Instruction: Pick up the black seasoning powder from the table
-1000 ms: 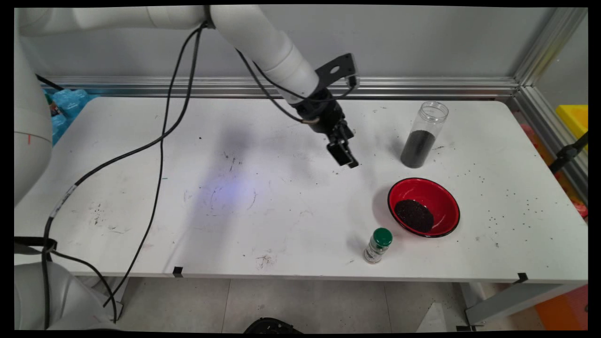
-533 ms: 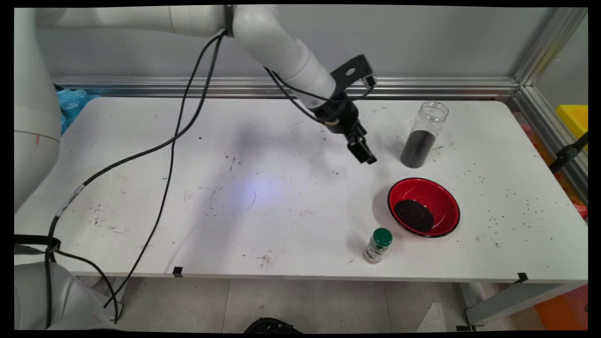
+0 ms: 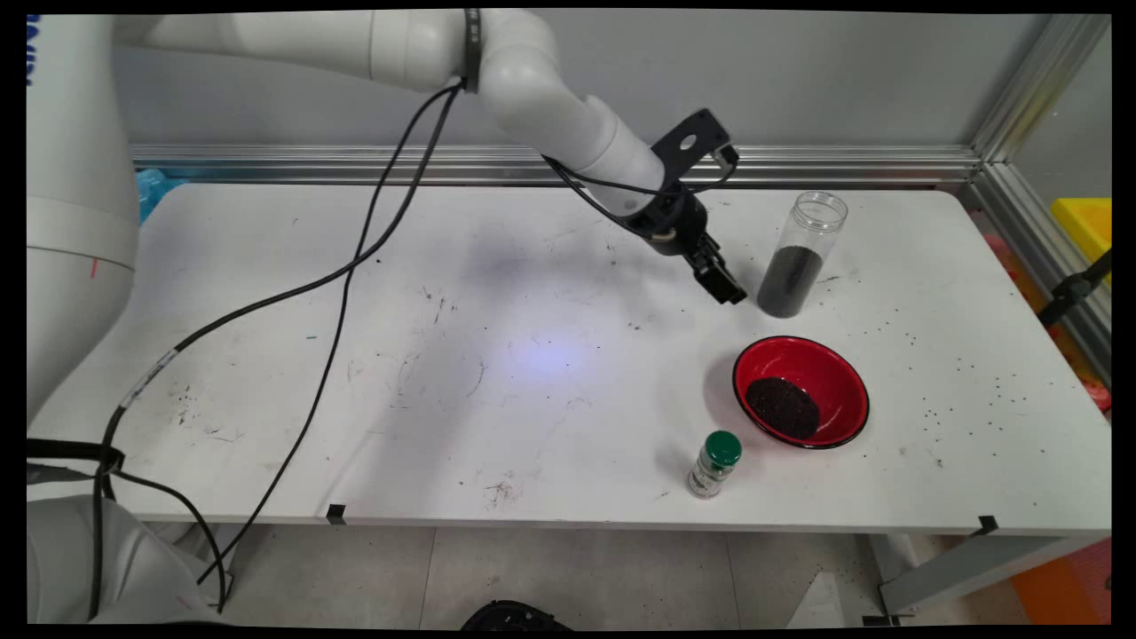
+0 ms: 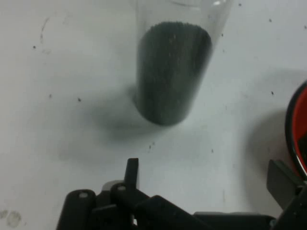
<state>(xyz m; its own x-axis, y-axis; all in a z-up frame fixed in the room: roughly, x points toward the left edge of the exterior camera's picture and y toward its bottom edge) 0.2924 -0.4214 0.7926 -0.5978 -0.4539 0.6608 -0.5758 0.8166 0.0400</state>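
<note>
The white arm (image 3: pixel 550 106) comes in from the upper left, runs level along the top, bends at an elbow and slopes down to the right. Black cables (image 3: pixel 355 257) hang from it in long loops. At its tip the black end effector (image 3: pixel 729 291) tilts down and to the right, low above the tabletop (image 3: pixel 532 355). In the hand view its two fingers (image 4: pixel 132 171) stand wide apart with nothing between them.
</note>
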